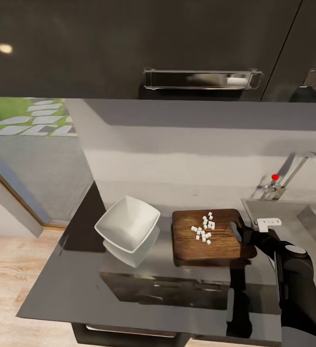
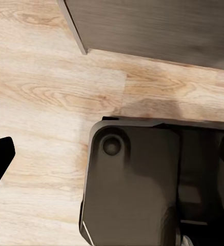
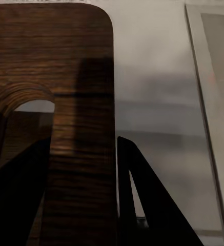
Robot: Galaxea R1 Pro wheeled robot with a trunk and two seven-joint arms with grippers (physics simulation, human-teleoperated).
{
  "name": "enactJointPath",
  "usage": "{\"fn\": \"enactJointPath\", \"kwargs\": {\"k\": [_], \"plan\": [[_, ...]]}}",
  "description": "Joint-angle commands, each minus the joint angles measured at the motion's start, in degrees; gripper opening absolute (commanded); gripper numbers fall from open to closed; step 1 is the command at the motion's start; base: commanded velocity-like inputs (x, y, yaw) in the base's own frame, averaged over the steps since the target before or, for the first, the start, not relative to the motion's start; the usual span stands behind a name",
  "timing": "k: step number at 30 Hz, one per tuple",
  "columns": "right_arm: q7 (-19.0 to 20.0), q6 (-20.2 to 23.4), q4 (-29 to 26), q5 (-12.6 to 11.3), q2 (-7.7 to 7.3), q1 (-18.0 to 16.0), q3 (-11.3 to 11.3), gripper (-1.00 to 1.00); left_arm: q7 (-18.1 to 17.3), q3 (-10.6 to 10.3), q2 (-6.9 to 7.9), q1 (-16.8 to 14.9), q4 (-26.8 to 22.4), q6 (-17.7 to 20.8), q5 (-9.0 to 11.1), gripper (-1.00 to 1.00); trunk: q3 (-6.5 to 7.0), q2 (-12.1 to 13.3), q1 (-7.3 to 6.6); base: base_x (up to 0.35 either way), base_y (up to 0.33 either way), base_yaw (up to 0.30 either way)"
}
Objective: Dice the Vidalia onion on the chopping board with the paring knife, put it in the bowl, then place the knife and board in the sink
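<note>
The right pincer [image 1: 242, 234] grips the handle end of the chopping board [image 1: 211, 243], at the board's right edge in the lower middle of the head view. In the right wrist view one finger passes through the oval handle slot and the other lies just outside the board's [image 3: 50, 77] edge, so the wooden strip beside the slot sits clamped between them.

The diced onion [image 1: 204, 227] lies as a loose cluster of white cubes on the upper middle of the board, well clear of the pincer. The bowl [image 1: 127, 224] stands on the dark surface [image 1: 52, 289] just left of the board, apparently tilted, with its reflection beneath.

The relation that matters next: the board's long axis runs left to right across the frame, the pincer holds its right end, and the bowl lies beyond its left end. My guess is that raising the gripped end would tip the board toward the bowl and slide the cubes that way. The sink [image 1: 293, 212], with its red-knobbed tap [image 1: 275, 177], is at the right of the frame, just beyond the pincer.

The left wrist view looks down at wooden floor [image 2: 40, 77] and dark robot body; whether the left pincer is open or closed I cannot tell.
</note>
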Motion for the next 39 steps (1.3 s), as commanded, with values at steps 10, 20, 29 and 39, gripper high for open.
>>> {"fn": "enactJointPath", "kwargs": {"k": [10,20,29,39], "plan": [[0.6,0.1,-0.1,0.5,0.06,-0.1,-0.1,-1.00,0.1,0.0,-0.04,0.0,0.0,-0.1,-0.1,1.00,0.81,-0.1,0.04,0.000,0.003,0.000],[0.7,0.1,-0.2,0.5,0.06,-0.1,-0.1,-1.00,0.1,0.1,-0.06,0.0,0.0,-0.1,0.0,1.00,1.72,-0.1,0.04,0.000,0.000,0.000],[0.7,0.1,-0.3,0.5,0.06,-0.1,-0.1,-1.00,0.1,0.1,-0.05,0.0,0.0,-0.1,0.0,1.00,2.53,-0.1,0.04,0.000,0.007,0.000],[0.7,0.1,-0.3,0.5,0.06,-0.1,-0.1,-1.00,0.1,0.0,0.00,0.0,0.0,-0.1,0.0,1.00,3.44,-0.1,0.04,0.000,0.164,0.000]]}}
